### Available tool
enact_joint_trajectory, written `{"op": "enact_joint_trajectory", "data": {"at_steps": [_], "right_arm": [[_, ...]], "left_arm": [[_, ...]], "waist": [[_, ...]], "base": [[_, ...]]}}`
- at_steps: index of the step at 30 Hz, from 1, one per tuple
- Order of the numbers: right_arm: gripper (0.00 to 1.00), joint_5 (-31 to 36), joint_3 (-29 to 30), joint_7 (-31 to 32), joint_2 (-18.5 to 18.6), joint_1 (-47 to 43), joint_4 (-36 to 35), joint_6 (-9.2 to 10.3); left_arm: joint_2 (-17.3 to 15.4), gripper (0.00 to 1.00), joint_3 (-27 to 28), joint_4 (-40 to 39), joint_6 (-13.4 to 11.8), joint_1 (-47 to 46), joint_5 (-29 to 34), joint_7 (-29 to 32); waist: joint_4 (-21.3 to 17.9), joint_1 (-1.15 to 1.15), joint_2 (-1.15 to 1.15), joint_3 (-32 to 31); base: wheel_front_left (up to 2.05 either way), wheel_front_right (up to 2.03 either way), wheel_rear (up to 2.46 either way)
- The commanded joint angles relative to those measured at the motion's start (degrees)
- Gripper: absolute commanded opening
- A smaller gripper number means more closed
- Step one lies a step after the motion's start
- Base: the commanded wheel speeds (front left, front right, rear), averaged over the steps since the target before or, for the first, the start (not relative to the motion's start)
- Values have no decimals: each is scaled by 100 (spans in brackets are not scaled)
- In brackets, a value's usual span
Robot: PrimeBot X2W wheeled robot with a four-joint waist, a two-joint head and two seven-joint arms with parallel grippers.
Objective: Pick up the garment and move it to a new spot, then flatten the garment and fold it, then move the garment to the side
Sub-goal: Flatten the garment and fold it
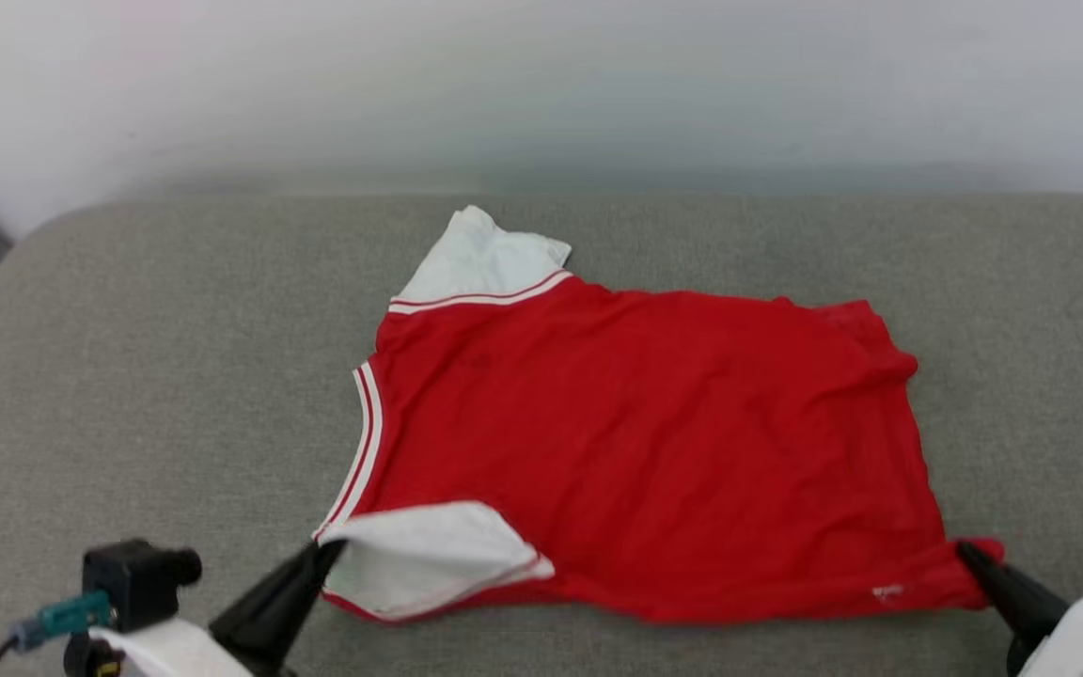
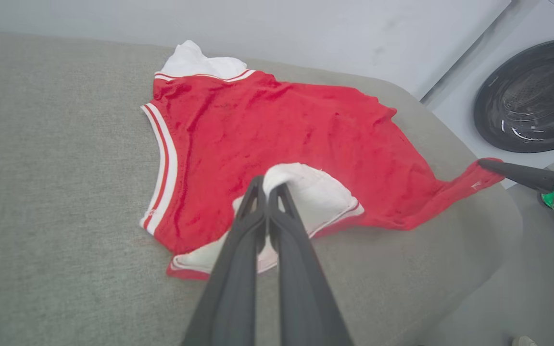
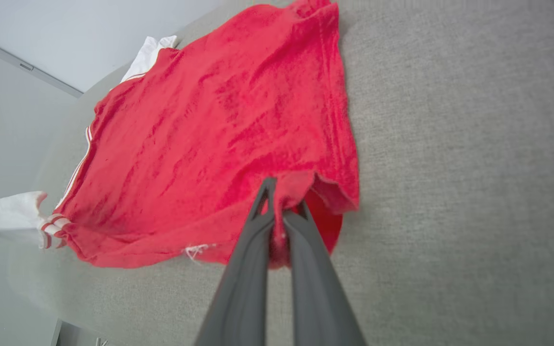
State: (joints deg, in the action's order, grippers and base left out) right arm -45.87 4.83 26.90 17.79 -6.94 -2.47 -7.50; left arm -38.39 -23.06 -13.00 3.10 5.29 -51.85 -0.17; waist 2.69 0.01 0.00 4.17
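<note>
Left gripper (image 1: 323,557) comes up from the lower left of the head view, its two dark fingers pressed together on the edge of the near white sleeve (image 1: 429,555), which is turned in over the red jersey (image 1: 645,432). The jersey lies spread on the grey upholstered surface (image 1: 128,376), plain side up, with its far white sleeve (image 1: 480,259) toward the pale wall (image 1: 541,85) and its striped neckline (image 1: 363,442) facing the robot's left. At the lower right, the right gripper (image 1: 972,557) is closed on the near hem corner (image 1: 936,575) of the red cloth. From the left wrist, the left fingers are almost touching, with white sleeve fabric clamped between their tips, and the hem corner is drawn out to a point where the right gripper holds it. A round dark appliance door (image 2: 532,96) stands beyond. From the right wrist, the right fingers are closed round a bunch of red hem, and the rest of the jersey stretches away flat and lightly wrinkled
</note>
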Motion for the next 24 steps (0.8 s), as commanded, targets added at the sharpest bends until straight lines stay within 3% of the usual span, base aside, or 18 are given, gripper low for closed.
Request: {"op": "enact_joint_trajectory", "data": {"at_steps": [1, 12, 24], "right_arm": [[0, 58, 3, 20, -2, 120, 19, 2], [0, 490, -226, 178, 28, 1283, 520, 2], [0, 767, -666, -107, 139, 2094, 1476, 2]], "left_arm": [[48, 0, 42, 82, 36, -179, 51, -55], [336, 0, -79, 1268, 297, -1698, 180, -60], [594, 0, -428, 2779, 395, -2444, 368, -210]], "waist": [[-49, -1, 0, 226], [-177, -1, 0, 973], [-201, -1, 0, 1236]], "base": [[0, 0, 0], [0, 0, 0], [0, 0, 0]]}}
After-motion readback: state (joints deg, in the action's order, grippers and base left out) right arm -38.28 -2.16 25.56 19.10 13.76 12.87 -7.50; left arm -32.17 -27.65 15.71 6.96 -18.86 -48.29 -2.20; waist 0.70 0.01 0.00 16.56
